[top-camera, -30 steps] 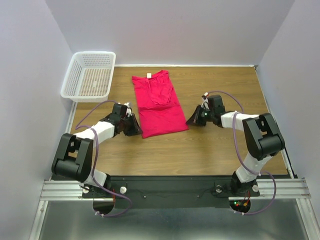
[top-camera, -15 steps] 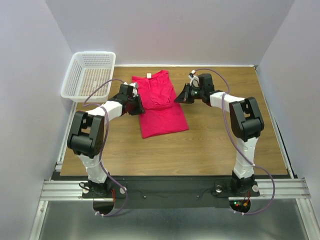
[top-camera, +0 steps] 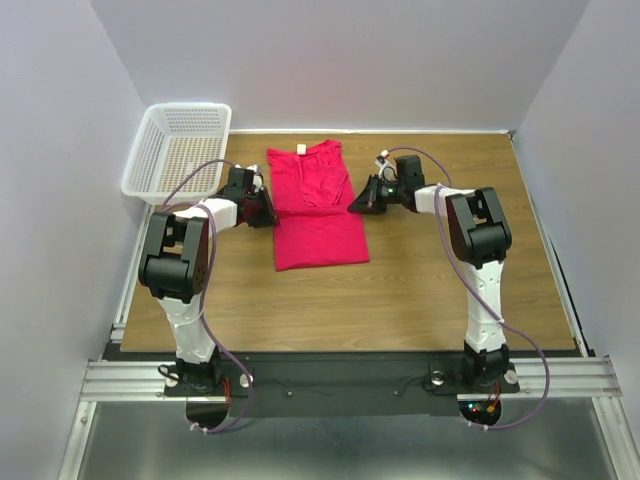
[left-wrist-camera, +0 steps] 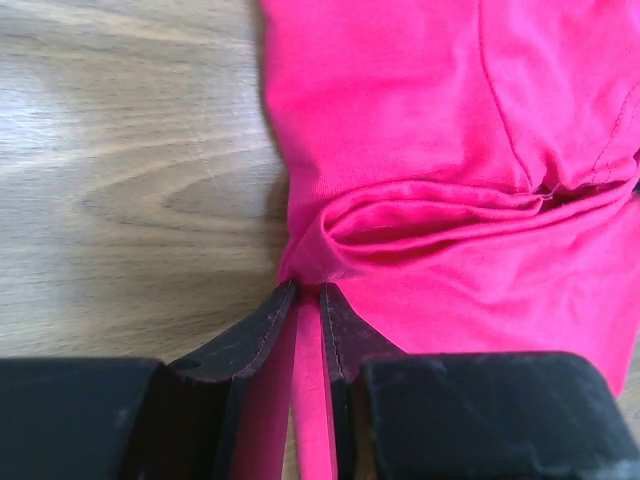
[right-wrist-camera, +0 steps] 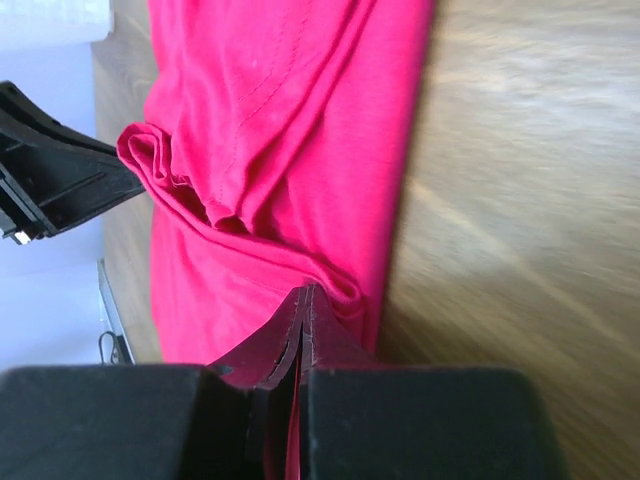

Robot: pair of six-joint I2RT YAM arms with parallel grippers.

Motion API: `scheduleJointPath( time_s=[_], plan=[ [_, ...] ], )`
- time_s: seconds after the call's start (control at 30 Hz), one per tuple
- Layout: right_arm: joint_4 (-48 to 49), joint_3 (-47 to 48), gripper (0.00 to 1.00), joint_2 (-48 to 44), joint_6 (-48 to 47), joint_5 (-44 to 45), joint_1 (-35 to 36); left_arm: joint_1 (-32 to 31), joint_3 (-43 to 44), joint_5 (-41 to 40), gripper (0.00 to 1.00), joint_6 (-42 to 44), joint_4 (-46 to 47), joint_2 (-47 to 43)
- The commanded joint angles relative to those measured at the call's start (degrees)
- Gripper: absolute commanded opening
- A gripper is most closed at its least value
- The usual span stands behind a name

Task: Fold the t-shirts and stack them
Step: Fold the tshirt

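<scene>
Tightly on the t-shirt [top-camera: 318,228]: right gripper [top-camera: 356,205]. Slightly open at the t-shirt's edge: left gripper.

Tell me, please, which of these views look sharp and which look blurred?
Top view: evenly lit and sharp, no glare on the shirt. Left wrist view: shirt folds and table grain crisp. Right wrist view: table smeared into streaks, shirt clearer.

A brown wood-grain table [top-camera: 430,290] carries two things. A crimson-pink t-shirt [top-camera: 318,228] lies on it, far of the middle, folded into a long narrow shape with its white neck label [top-camera: 298,151] at the far end. A white mesh basket [top-camera: 172,196] sits at the far left corner, jutting past the table's left edge
</scene>
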Motion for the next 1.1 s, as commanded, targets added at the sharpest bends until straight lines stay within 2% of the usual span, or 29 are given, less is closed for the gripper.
scheduleJointPath(
  time_s=[0.0,0.13,0.23,0.33,0.4,0.43,0.57,0.87,1.07],
  plan=[
    [0.23,-1.47,0.01,-0.17,-2.36,2.75,-2.86,0.79,-0.17,-0.42,0.28,0.34,-2.01,0.39],
    [-0.11,-2.78,0.01,-5.35,-2.01,3.27,-2.86,0.79,-1.49,1.87,0.29,-0.98,-2.36,-4.6],
    [-0.38,-5.93,0.05,-11.49,-1.13,4.06,-2.6,0.7,-3.33,1.52,0.33,-2.21,-4.2,-9.7],
    [-3.7,-9.97,0.12,-18.35,-1.65,6.51,-1.28,-0.78,-6.75,1.17,0.48,-4.23,-5.7,-15.49],
    [-4.95,-11.74,0.2,-21.95,-2.79,8.53,0.56,-2.28,-8.6,-0.05,0.53,-5.64,-6.4,-18.41],
    [-8.95,-12.8,0.27,-22.84,-3.41,9.68,1.35,-4.64,-10.44,-1.19,0.55,-6.69,-6.4,-21.03],
    [-15.4,-13.69,0.4,-25.57,-6.48,17.84,7.49,-11.59,-12.48,-6.19,0.55,-7.57,-7.8,-23.87],
    [-22.96,-14.38,0.41,-23.73,-5.7,25.77,12.79,-15.03,-10.73,-10.87,0.48,-6.61,-12.81,-17.46],
    [-25.34,-18.86,0.41,-23.64,-4.99,26.13,12.79,-16.7,-12.04,-8.25,0.45,-6.43,-14.57,-15.17]
  ],
)
